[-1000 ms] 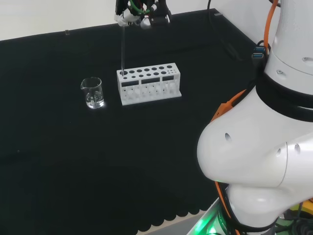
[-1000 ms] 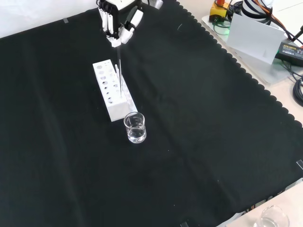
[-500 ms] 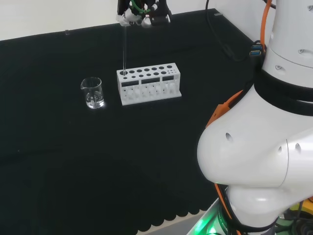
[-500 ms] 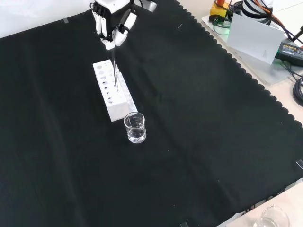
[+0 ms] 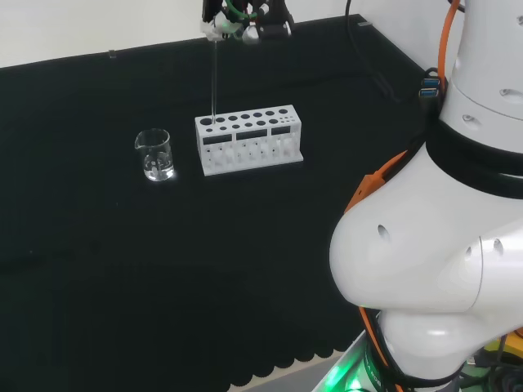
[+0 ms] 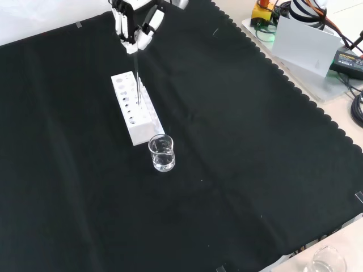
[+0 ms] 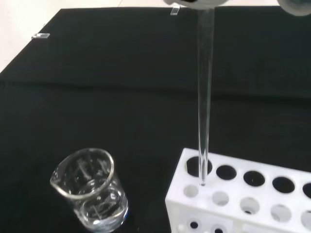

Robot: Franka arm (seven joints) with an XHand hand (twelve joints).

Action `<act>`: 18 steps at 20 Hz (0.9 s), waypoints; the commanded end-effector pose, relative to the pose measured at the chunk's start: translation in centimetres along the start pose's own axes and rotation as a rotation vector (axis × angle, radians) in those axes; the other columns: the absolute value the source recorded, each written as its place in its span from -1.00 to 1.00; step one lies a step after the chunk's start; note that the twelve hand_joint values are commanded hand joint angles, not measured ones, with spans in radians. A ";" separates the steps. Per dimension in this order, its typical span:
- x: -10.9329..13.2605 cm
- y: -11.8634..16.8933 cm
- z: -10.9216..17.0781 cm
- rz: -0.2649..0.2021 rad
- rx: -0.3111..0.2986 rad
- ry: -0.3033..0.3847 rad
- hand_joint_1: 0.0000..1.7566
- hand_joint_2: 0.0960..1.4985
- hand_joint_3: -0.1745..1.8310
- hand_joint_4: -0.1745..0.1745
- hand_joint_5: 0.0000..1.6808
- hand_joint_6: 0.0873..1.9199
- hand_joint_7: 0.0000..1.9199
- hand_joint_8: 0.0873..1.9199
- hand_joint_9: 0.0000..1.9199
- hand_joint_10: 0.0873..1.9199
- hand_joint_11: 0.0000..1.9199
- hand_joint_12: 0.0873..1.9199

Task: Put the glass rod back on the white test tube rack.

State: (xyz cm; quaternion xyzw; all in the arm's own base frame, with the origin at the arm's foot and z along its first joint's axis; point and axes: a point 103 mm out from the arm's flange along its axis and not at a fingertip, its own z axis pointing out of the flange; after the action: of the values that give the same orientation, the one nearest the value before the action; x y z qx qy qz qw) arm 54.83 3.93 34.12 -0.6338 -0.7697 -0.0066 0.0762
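The white test tube rack stands on the black cloth. A thin glass rod hangs upright, pinched at its upper end by the hand high above the rack. In the wrist view the rod's lower tip hangs over the rack's top, beside the end hole nearest the beaker. In the head view that is the rack's left end.
A small glass beaker with a little clear liquid stands beside the rack's end. The arm's white links rise at the head view's right. Boxes and cables lie beyond the cloth's edge.
The hand has carried the rod a little sideways over the rack: its tip was by the rack's end hole a second ago and still is. Beaker and rack have not moved.
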 end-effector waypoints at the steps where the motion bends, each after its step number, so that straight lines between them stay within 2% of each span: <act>1: 0.6 -0.4 0.8 -0.005 0.014 0.003 0.51 0.39 -1.00 -1.00 0.65 -1.00 0.36 -0.29 0.75 -0.59 0.62 -0.44; 9: 1.5 0.1 0.5 -0.018 0.010 -0.001 0.51 0.39 -1.00 -1.00 0.65 -1.00 0.36 -0.28 0.75 -0.60 0.62 -0.44; 18: 0.8 0.1 1.8 -0.011 0.031 0.003 0.51 0.39 -1.00 -1.00 0.65 -1.00 0.36 -0.28 0.75 -0.60 0.62 -0.44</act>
State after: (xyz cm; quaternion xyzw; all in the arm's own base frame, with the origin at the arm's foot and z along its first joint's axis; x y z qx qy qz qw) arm 54.68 5.07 33.01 -0.6281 -0.7737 0.0019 0.0832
